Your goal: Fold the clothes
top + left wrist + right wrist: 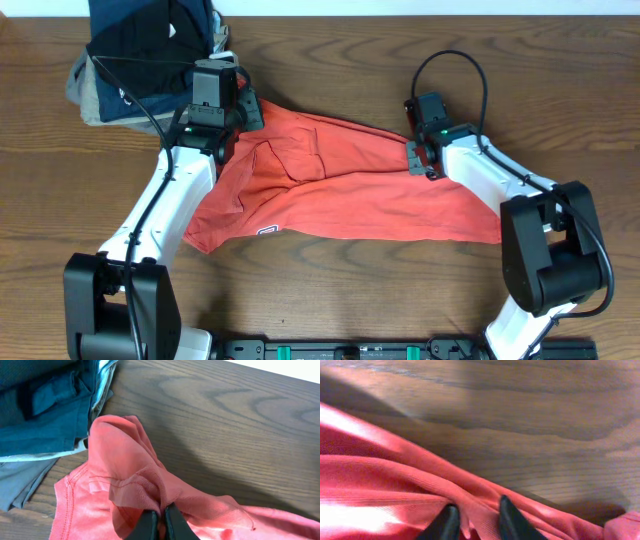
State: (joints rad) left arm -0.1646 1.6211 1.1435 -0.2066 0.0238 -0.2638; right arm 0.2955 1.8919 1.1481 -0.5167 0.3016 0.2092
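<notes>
The salmon T-shirt (340, 200) lies crumpled across the middle of the table, with a small tag (268, 231) near its front edge; the lettering is hidden. My left gripper (228, 128) is at the shirt's upper left corner. In the left wrist view the jaws (161, 512) are shut on a bunched fold of the shirt (125, 460). My right gripper (418, 158) is at the shirt's upper right edge. In the right wrist view its fingers (475, 515) are still open, closing on a ridge of the fabric (395, 475) between them.
A stack of folded dark and grey garments (140, 60) sits at the back left, right beside the left gripper, and shows in the left wrist view (45, 405). Bare wooden table (500, 80) lies behind and in front of the shirt.
</notes>
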